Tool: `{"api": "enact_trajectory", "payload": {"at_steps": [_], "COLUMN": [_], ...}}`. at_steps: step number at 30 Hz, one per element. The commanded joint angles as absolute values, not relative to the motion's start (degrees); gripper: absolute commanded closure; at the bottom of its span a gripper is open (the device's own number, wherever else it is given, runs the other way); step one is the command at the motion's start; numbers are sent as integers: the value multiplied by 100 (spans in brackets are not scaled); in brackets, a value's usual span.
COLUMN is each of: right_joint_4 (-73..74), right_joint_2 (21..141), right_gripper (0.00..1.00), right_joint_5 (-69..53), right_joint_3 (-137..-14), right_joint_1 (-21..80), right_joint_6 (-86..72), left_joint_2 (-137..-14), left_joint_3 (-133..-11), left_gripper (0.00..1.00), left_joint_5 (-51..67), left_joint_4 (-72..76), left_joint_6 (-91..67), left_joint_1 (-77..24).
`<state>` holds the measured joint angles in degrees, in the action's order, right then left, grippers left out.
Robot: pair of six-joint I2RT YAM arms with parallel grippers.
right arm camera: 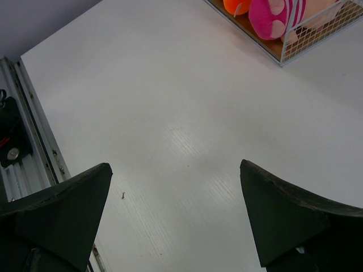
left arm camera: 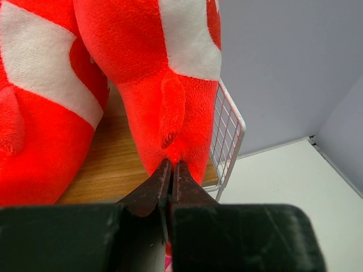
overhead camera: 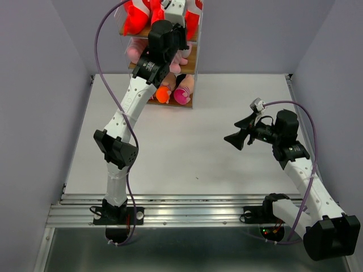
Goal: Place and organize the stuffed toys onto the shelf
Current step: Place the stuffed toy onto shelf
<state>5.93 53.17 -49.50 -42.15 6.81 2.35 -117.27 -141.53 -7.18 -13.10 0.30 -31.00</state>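
On the shelf's top board (left arm camera: 113, 164), my left gripper (left arm camera: 172, 164) is shut on the lower tip of a red white-bellied shark (left arm camera: 170, 73), which stands by the wire end (left arm camera: 227, 136). A second red shark (left arm camera: 39, 113) stands to its left. From above, the red sharks (overhead camera: 136, 20) fill the top tier of the shelf (overhead camera: 193, 68), with my left gripper (overhead camera: 170, 25) reaching in among them. Pink toys (overhead camera: 136, 51) lie on the middle tier. Orange (overhead camera: 164, 93) and pink (overhead camera: 182, 93) toys lie on the bottom tier. My right gripper (overhead camera: 241, 131) hovers open over bare table.
The right wrist view looks down at the white tabletop (right arm camera: 187, 102), between wide-apart fingers (right arm camera: 283, 215). The shelf's bottom corner (right arm camera: 312, 34) with an orange toy (right arm camera: 238, 5) and a pink toy (right arm camera: 272, 17) shows at upper right. A metal rail (overhead camera: 187, 207) runs along the near edge.
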Motion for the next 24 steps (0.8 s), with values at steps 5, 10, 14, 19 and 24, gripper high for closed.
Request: {"api": "enact_trajectory", "payload": {"at_steps": [5,10,14,19,24], "right_joint_4": [316,316,308,308,299], "right_joint_2": [5203,5221,5221,5221,5221], "right_gripper": [0,0,0,0,0], "right_joint_5": [-4939,-4939,-4939,-4948,-4948], "right_joint_3": [-4140,-4131,-4131,-4122,-4122], "right_joint_1": [598,598,598,545,545], "right_joint_6": [290,299,290,290,290], "left_joint_2": [-11329,-11198,-11057,-10872,-10740], "left_joint_3": [-14309,-14265,-14194,-14168,-14159], "left_gripper": [72,55,47,42,38], "left_joint_5": [-562,-536,-527,-466,-440], "left_joint_4": [-1037,-993,-906,-791,-747], "left_joint_6": [-228,-308,-387,-466,-527], "left_joint_1": [-3076,-3076,-3076,-3067,-3076]}}
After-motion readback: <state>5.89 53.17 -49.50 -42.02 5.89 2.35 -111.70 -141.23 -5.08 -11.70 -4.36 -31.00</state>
